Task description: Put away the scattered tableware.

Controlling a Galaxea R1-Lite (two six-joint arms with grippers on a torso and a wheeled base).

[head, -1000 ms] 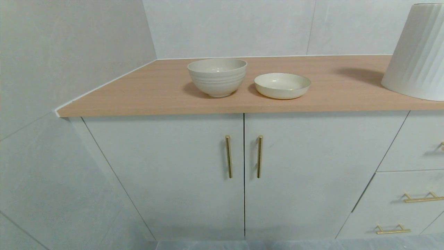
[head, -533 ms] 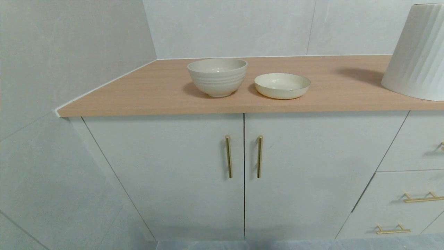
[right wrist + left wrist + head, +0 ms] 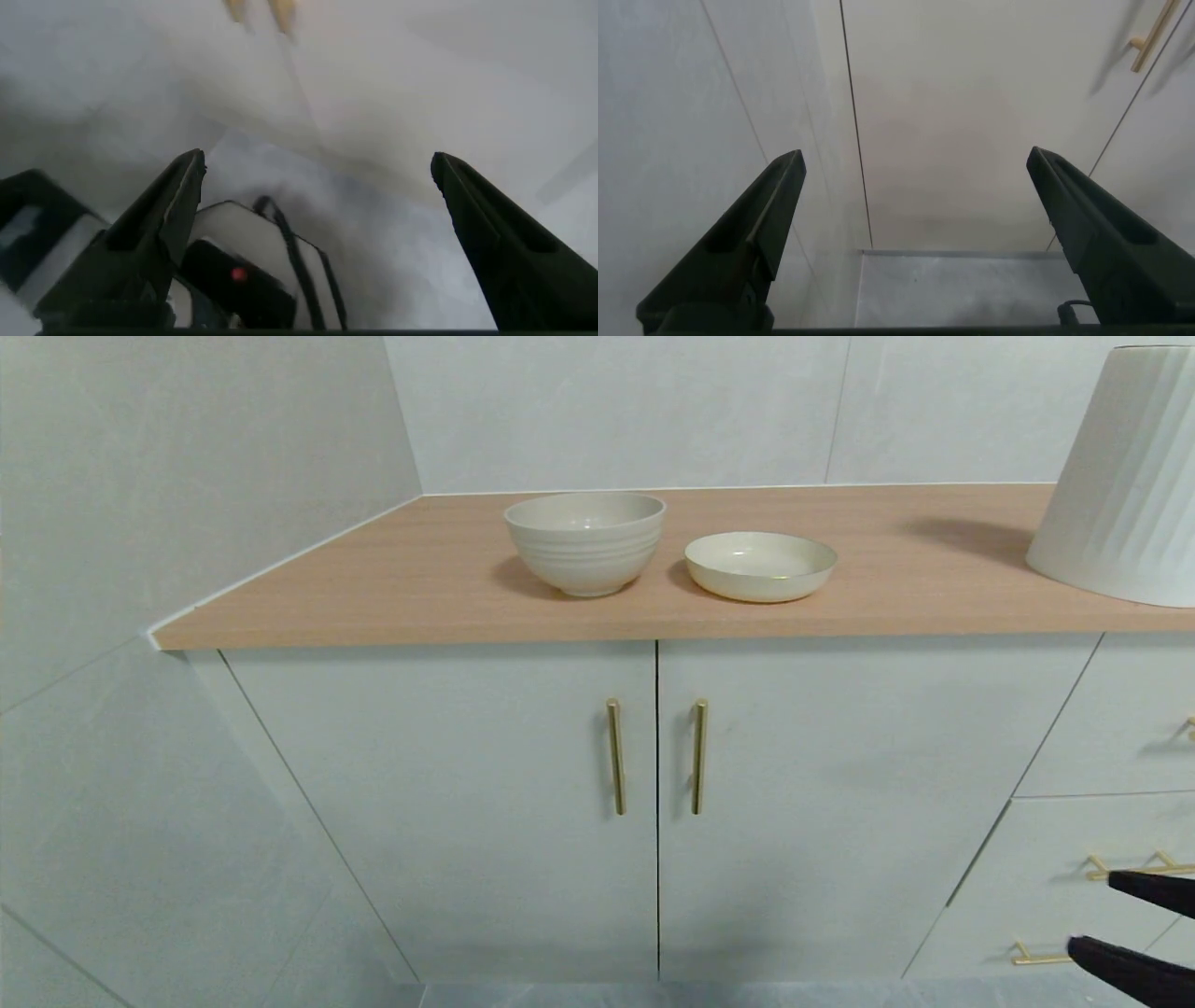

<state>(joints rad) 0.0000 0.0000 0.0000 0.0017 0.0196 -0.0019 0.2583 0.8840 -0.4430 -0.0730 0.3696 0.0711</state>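
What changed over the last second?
The right gripper, open, has come into the head view at lower right, before the drawers; it holds nothing. The bowl, shallow dish and cabinet doors are unchanged.

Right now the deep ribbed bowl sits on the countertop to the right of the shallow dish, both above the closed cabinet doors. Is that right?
Not quite: the side is wrong. The head view shows the deep ribbed bowl to the left of the shallow dish, not to the right. The rest holds: both sit on the countertop, above the closed cabinet doors.
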